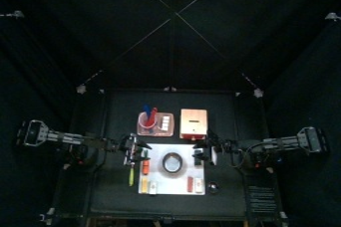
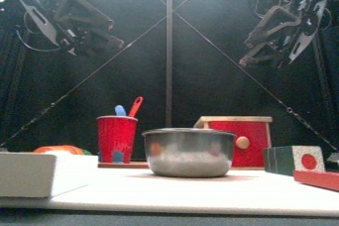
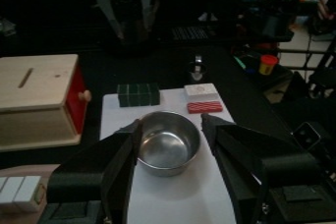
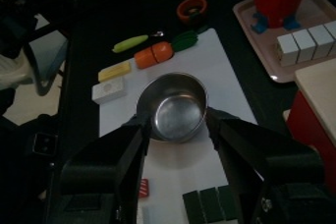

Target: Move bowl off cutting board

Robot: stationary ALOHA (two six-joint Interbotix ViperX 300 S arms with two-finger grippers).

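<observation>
A small round metal bowl stands on the white cutting board, near its middle. In the front view the bowl is near and large on the board. My left gripper is open, and the bowl shows between its jaws, untouched. My right gripper is open too and frames the bowl from the other side. Both arms hang high above the table, the left arm and the right arm.
A red cup and white blocks sit on a pinkish tray behind the board. A wooden box with a red face stands beside it. Toy vegetables and small green and red blocks lie along the board's edges.
</observation>
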